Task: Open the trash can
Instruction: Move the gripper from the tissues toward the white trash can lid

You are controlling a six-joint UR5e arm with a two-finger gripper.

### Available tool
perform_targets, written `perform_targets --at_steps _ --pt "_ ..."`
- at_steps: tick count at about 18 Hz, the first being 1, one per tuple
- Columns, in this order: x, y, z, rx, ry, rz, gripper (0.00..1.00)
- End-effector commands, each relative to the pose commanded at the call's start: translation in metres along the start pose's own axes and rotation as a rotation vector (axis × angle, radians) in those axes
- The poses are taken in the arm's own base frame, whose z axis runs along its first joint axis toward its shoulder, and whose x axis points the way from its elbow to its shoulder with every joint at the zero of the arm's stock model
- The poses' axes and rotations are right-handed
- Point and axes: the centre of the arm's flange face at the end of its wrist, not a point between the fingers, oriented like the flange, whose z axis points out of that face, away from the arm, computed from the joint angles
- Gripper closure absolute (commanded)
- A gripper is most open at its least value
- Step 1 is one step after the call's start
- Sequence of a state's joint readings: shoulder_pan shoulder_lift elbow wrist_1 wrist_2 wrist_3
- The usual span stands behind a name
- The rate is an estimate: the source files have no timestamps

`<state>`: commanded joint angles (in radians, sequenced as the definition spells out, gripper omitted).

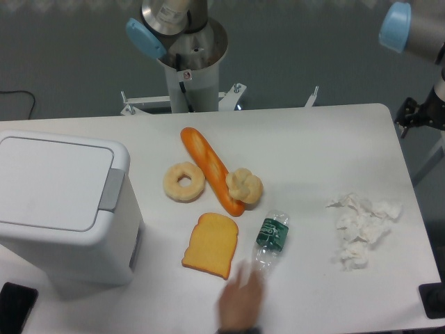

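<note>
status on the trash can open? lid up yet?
Nothing looks done: the trash can has its flat lid down and the grey push tab shows no contact. Nothing is in hand; the tool is partly in view at the right edge. A blurred human hand is near the bottle. Left: press the tab.

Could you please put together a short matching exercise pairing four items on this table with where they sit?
Things:
1. trash can
2. crumpled tissues
3. toast slice
4. doughnut

Places:
A. right side of the table
B. just left of the baguette
C. left edge, lid shut
D. left of the plastic bottle

Pairs: 1-C, 2-A, 3-D, 4-B
</note>
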<state>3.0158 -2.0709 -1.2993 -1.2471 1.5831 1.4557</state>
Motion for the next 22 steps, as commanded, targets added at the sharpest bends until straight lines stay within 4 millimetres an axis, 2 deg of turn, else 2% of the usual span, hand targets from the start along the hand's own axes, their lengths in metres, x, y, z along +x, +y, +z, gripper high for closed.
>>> perform_targets --at_steps 4,6,8,11,15,22 --pt "0.003 -0.008 -0.002 -0.003 -0.004 0.009 0.0" --pt "0.008 -0.019 -0.002 0.002 -0.003 0.018 0.0" --pt "0.019 -0.027 0.0 0.007 -0.017 0.024 0.0" --pt "0.05 -0.036 -0.015 0.036 -0.048 -0.101 0.0" --pt "0.085 -0.073 -0.039 0.047 -0.06 -0.151 0.0" --pt "0.17 -0.176 -0.089 0.156 -0.061 -0.322 0.0"
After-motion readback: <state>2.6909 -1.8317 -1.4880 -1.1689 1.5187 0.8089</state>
